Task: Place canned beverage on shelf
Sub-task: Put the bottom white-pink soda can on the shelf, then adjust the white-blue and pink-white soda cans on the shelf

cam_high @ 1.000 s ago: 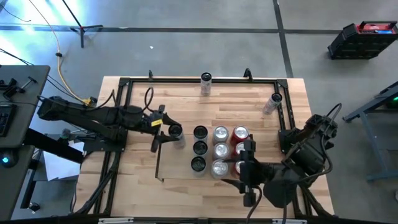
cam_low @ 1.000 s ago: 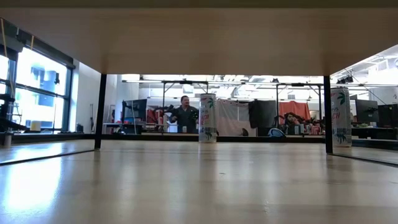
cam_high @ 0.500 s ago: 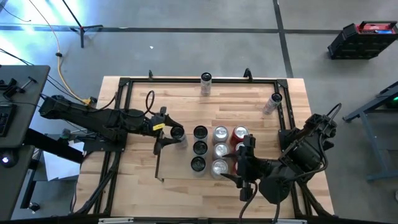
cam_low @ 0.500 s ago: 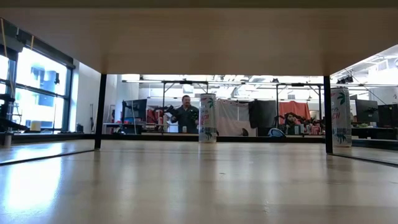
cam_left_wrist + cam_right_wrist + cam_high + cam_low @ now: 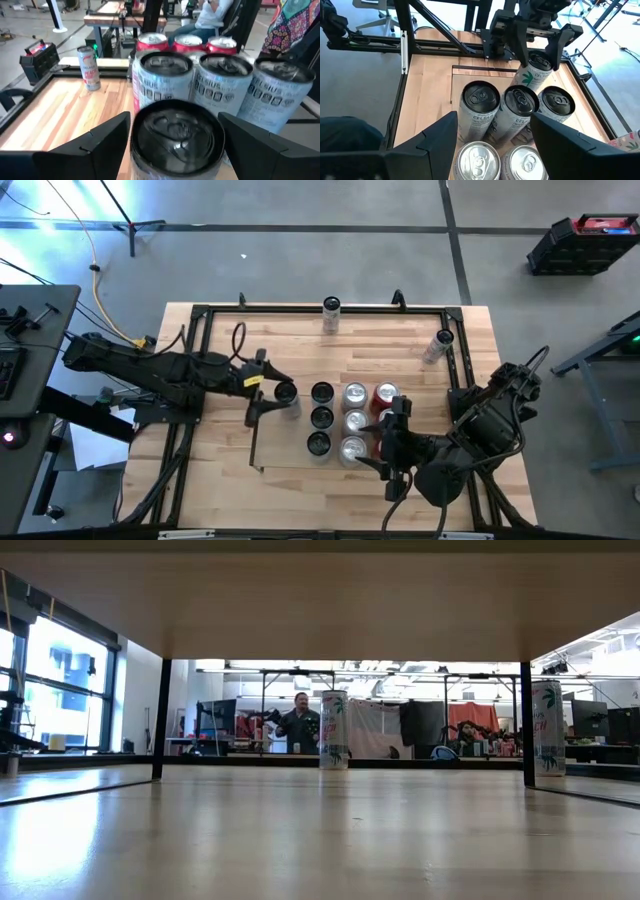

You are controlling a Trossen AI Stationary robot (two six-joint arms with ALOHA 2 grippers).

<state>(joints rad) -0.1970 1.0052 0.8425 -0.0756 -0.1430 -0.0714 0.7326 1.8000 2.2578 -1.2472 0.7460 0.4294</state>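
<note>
A can (image 5: 286,393) with a dark top stands upright at the left end of the shelf (image 5: 280,448), a light-wood bay edged by thin black rails. It is right beside a block of other cans (image 5: 352,420). My left gripper (image 5: 272,394) reaches in level from the table's left, open, one finger on either side of the can's upper part (image 5: 175,132). The right wrist view shows those fingers (image 5: 520,47) astride the can (image 5: 534,75). My right gripper (image 5: 383,445) hovers open above the right side of the block, nothing between its fingers.
The block has black-topped (image 5: 321,417), silver-topped (image 5: 354,420) and red (image 5: 386,393) cans packed close. Two tall slim cans (image 5: 331,313) (image 5: 438,345) stand near the far rail of the black frame (image 5: 300,307). Bare wood lies left of the shelf. A person (image 5: 298,725) is in the room beyond.
My right gripper has swung a little toward the table's far end, turning over the right side of the can block. The can at the left gripper has stayed where it was.
</note>
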